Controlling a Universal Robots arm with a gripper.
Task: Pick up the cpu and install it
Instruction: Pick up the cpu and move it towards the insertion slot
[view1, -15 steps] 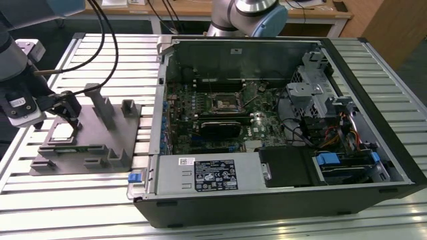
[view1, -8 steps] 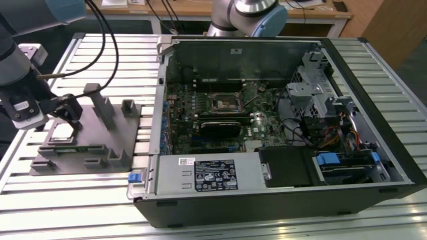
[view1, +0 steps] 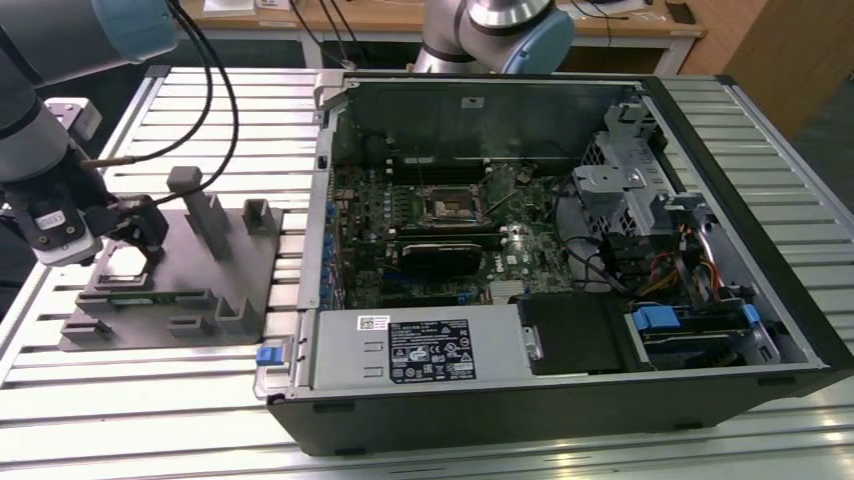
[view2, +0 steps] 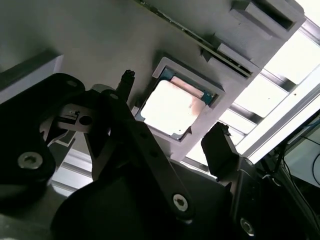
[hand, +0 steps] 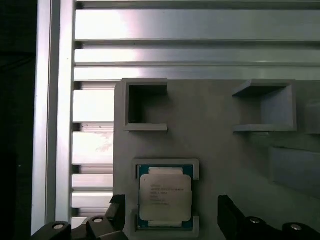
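Over on the grey plastic fixture block at the exterior view's left, my black gripper hangs with fingers spread either side of the small silvery square cpu in its recess, so I reckon pickup and install into the dark metal-rimmed socket are both left.

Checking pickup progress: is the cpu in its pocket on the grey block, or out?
In. The cpu lies flat in the pocket of the grey block, the open gripper straddling it.
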